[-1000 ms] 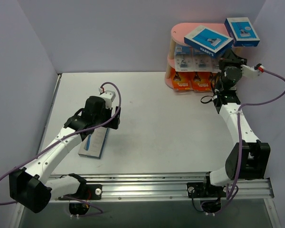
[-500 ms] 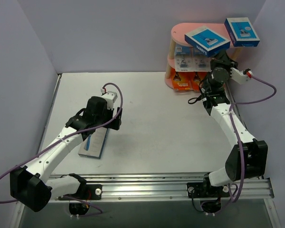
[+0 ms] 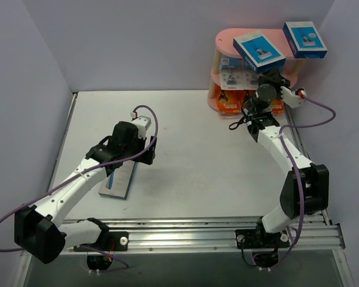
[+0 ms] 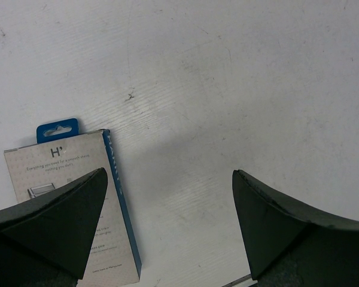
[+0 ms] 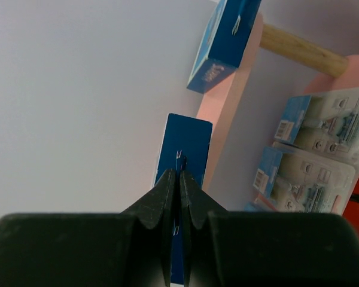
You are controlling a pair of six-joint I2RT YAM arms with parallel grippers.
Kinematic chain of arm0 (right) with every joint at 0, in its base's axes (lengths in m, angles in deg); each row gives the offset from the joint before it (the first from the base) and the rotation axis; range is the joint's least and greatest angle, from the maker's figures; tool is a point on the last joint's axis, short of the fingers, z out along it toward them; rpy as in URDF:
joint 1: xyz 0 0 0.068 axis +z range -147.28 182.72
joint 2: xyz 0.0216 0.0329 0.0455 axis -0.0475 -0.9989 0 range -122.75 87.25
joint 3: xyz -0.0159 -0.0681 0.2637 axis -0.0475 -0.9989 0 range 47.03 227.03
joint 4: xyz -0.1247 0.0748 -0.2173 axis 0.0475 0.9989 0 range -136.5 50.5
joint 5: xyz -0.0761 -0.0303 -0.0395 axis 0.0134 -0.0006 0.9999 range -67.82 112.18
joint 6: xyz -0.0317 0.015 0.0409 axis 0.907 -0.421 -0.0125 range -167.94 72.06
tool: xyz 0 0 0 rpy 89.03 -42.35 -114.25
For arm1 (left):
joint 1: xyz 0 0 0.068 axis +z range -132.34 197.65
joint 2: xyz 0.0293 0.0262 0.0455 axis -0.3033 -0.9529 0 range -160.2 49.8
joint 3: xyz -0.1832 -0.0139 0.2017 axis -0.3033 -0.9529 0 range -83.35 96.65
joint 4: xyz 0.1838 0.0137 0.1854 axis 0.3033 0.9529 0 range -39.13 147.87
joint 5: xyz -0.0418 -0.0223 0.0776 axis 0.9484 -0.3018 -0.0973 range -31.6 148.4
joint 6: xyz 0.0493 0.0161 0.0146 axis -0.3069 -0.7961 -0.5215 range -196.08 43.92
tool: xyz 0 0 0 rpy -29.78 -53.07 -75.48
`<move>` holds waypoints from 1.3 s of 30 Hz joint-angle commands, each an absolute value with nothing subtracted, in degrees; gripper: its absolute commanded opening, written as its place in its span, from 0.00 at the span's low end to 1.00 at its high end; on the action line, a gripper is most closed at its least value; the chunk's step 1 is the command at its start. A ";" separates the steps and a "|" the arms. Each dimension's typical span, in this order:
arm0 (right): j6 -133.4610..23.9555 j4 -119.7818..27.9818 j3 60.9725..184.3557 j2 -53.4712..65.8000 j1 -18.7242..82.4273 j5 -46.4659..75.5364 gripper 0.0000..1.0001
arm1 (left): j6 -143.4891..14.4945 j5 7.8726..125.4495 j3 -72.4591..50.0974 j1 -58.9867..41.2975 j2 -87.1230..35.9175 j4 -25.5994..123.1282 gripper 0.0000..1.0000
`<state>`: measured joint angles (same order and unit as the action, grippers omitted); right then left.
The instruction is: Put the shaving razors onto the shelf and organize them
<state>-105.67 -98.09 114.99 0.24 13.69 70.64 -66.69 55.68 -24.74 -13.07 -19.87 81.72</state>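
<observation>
The right tool (image 5: 179, 174) is pinched together with the near box's thin hanging tab between the tips, and its nose is against the edge of the near box (image 5: 188, 140) on the top board of the shelf (image 3: 227, 40). From above, that box seems to jut over the board's front edge. The far box (image 3: 304, 39) overhangs at the right end.

My worry is that the shut tool holds the near box only by its tab. If I push off-centre, the box will likely pivot rather than slide. It could then drop off the front or knock the far box off the end. If I push too hard, the light shelf itself may shift. That would upset the cards (image 3: 234, 76) on the middle tier and the orange boxes (image 3: 227, 104) below, which appear to stand upright.

The left tool (image 4: 169, 173) hangs over the table (image 4: 257, 89) with its fingers wide apart, holding nothing. The pack (image 4: 63, 161) lies flat on the table, partly under one finger and not centred between the two. If I closed from here I'd catch one edge at best, or skate the pack away. I'd want to line up over it first. Even then, a flat pack gives the fingers little to bite on.
</observation>
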 commanded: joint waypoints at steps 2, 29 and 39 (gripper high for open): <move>-104.10 -100.99 120.06 -3.28 15.11 70.70 0.01 | -66.94 55.85 -22.18 -13.37 -19.89 80.84 0.94; -106.38 -93.44 120.86 -3.20 11.70 50.59 0.44 | -67.11 55.41 -22.00 -13.37 -19.28 81.01 0.94; -108.32 -81.82 126.31 -4.07 7.65 38.97 0.51 | -67.29 54.89 -21.91 -13.37 -18.75 81.19 0.94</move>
<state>-107.47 -83.51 123.45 -5.50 8.22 43.61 -66.71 55.59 -24.70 -13.07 -19.87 81.74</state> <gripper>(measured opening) 0.504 0.943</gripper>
